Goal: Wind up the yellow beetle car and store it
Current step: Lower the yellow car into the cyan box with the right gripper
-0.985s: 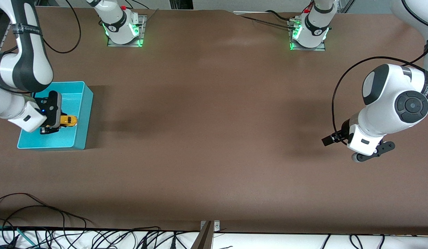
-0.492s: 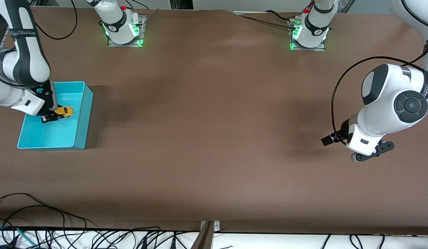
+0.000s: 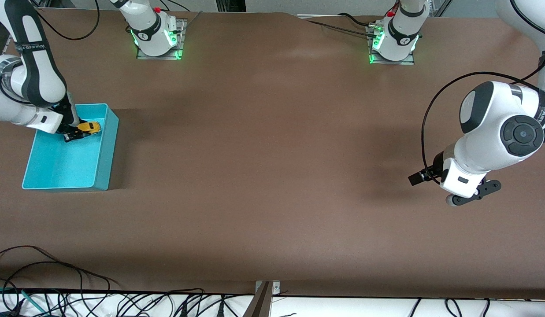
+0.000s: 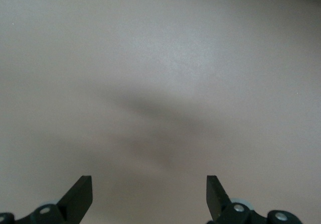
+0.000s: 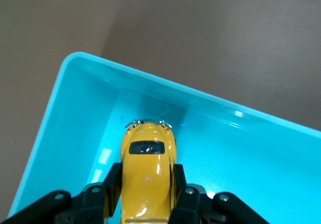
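The yellow beetle car (image 3: 89, 127) (image 5: 148, 171) is a tiny rounded toy with dark windows. My right gripper (image 3: 78, 132) (image 5: 147, 184) is shut on its sides and holds it inside the turquoise bin (image 3: 65, 169), in the part of the bin farthest from the front camera, close to the wall. In the right wrist view the car's end points toward a corner of the turquoise bin (image 5: 75, 113). My left gripper (image 3: 475, 196) (image 4: 149, 196) waits open over bare table at the left arm's end, nothing between its fingers.
The turquoise bin sits at the right arm's end of the brown table (image 3: 272, 154). Both arm bases (image 3: 155, 33) stand along the table's edge farthest from the front camera. Cables (image 3: 56, 299) lie past the near edge.
My right gripper has carried the car across the bin, away from the front camera, toward the bin's wall nearest the bases. The left arm has barely moved.
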### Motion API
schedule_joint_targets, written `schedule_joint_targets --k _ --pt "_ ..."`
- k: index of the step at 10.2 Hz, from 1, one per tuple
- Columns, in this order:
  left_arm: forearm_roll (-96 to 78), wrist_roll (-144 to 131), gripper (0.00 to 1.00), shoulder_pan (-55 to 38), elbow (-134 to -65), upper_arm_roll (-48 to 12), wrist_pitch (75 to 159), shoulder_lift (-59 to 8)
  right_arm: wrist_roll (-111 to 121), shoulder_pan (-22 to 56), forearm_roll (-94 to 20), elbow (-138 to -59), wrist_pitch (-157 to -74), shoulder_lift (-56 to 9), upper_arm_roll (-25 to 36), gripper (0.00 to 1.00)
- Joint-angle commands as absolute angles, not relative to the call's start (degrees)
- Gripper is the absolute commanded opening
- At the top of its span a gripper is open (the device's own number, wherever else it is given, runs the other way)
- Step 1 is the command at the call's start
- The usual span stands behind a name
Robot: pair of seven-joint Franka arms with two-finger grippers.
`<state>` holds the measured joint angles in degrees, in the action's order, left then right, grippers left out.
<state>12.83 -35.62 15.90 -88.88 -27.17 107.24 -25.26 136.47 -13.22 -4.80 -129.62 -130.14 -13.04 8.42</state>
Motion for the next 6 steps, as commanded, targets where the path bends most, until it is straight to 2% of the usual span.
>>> schedule_joint_targets --k 1,6 --pt "12.13 -35.16 1.0 15.82 -88.42 -27.07 106.26 -24.79 139.39 -15.46 -6.06 -130.87 -132.53 -13.53 8.09 0.0" --pt "12.13 -35.33 1.0 15.73 -88.42 -27.07 106.26 -24.79 141.15 -17.66 -6.15 -130.87 -135.88 -16.6 8.09 0.0"
